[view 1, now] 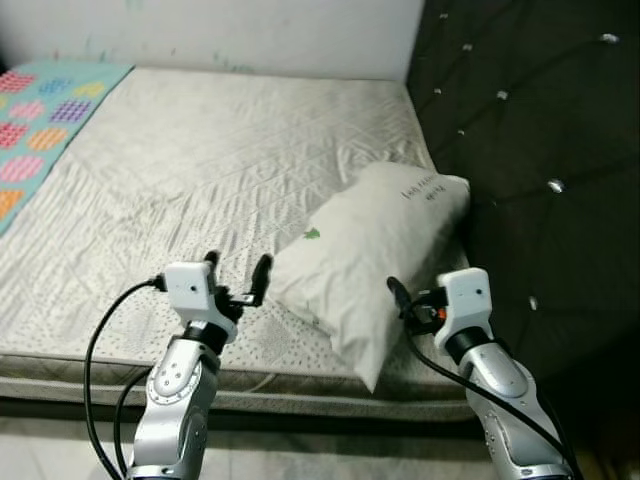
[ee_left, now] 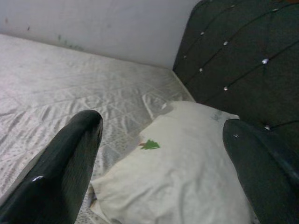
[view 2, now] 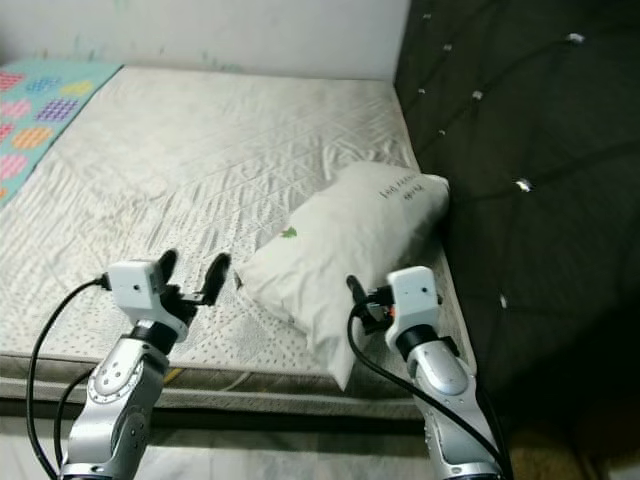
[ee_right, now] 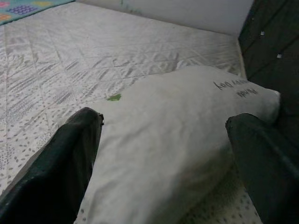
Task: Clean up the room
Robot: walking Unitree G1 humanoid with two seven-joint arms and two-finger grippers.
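Pillow point(view 1: 375, 255): white, small green tree print + dark lettering; lies on bed point(view 1: 190, 180) at its near corner, by dark tufted headboard point(view 1: 540, 150), one end touching it. Bed: pale quilted cover; patterned blanket point(view 1: 35, 125) at far left edge. Left gripper point(view 1: 237, 275): fingers spread, empty, above bed just left of pillow. Right gripper point(view 2: 357, 297): fingers spread wide, empty, at pillow's near end; contact can't tell. Wall point(view 1: 230, 30): white, behind bed.
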